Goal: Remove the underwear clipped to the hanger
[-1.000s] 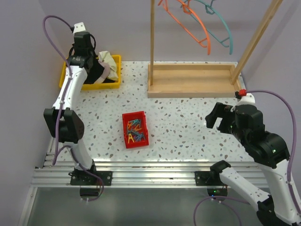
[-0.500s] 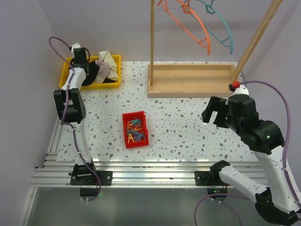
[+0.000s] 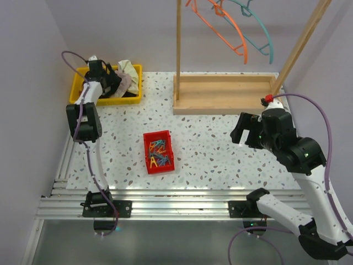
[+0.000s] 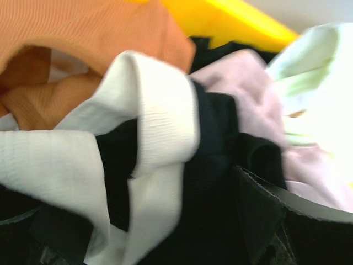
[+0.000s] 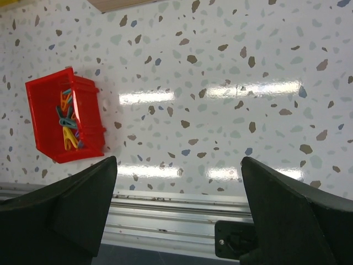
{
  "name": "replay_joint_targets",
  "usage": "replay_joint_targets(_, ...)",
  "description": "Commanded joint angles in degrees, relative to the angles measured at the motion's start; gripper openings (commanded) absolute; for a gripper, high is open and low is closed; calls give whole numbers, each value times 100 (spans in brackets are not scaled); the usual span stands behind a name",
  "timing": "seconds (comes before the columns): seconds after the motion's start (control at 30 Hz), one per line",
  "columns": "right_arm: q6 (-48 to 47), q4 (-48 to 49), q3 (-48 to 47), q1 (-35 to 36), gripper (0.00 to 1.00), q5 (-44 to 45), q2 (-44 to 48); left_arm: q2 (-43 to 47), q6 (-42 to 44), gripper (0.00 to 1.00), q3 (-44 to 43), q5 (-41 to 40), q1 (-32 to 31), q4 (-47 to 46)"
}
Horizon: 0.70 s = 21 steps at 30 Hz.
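The black underwear (image 4: 220,143) with its white band (image 4: 160,110) lies in the yellow bin (image 3: 107,100), and the rust-brown underwear (image 4: 83,33) lies beside it. My left gripper (image 3: 106,77) hangs open right over them. In the left wrist view that left gripper (image 4: 160,232) has its jaws standing wide on either side of the black cloth, gripping nothing. The orange hanger (image 3: 229,38) and teal hanger (image 3: 262,36) hang bare on the wooden rack (image 3: 223,94). My right gripper (image 3: 245,130) is open above the table (image 5: 220,66), and nothing lies between the jaws of that right gripper (image 5: 179,210).
A pale cream-pink cloth bundle (image 3: 128,70) fills the right end of the yellow bin. A red bin (image 3: 159,151) of coloured clips sits mid-table, also as the red bin (image 5: 66,121) in the right wrist view. The aluminium rail (image 5: 165,204) runs along the near edge.
My left gripper went from shut to open over the yellow bin and its arm lowered toward the clothes. My right arm shifted slightly up and to the left.
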<state>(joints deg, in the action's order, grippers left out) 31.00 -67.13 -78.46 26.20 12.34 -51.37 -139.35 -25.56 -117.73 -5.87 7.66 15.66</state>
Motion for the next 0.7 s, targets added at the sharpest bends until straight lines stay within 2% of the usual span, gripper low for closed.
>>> replay_joint_targets(0.0, -51, 534, 172, -9, 98, -249, 22, 935, -124, 100, -109, 524, 112, -476)
replay_joint_targets(0.07, -86, 718, 269, 0, 98, -293, 31, 1330, -352, 100, -127, 1102, 235, -459)
replay_joint_targets(0.13, -112, 842, 357, -1, 98, -329, 66, 1734, -975, 100, -49, 1638, 445, -345)
replay_joint_targets(0.17, -112, 973, 392, 0, 98, -320, 101, 1892, -1177, 100, 100, 2329, 490, -457)
replay_joint_targets(0.2, -103, 1035, 419, 0, 98, -311, 127, 2050, -1344, 100, 258, 2632, 526, -528)
replay_joint_targets(0.27, -86, 1219, 489, -9, 98, -381, 163, 2604, -1670, 100, 872, 3272, 517, -782)
replay_joint_targets(0.3, -103, 1281, 498, -1, 98, -416, 189, 3050, -1941, 100, 1475, 3537, 500, -993)
replay_joint_targets(0.33, -121, 1421, 489, -9, 98, -521, 207, 3280, -2109, 100, 1794, 4019, 473, -1473)
replay_joint_targets(0.43, -147, 1580, 419, -9, 98, -627, 225, 4238, -2637, 100, 3017, 4532, 403, -2302)
replay_joint_targets(0.57, -156, 1528, 147, -9, 98, -619, 102, 5276, -2322, 100, 3757, 4559, 280, -2034)
replay_joint_targets(0.67, -208, 1475, -29, 0, 98, -653, 75, 5909, -2392, 100, 4248, 5014, 271, -2067)
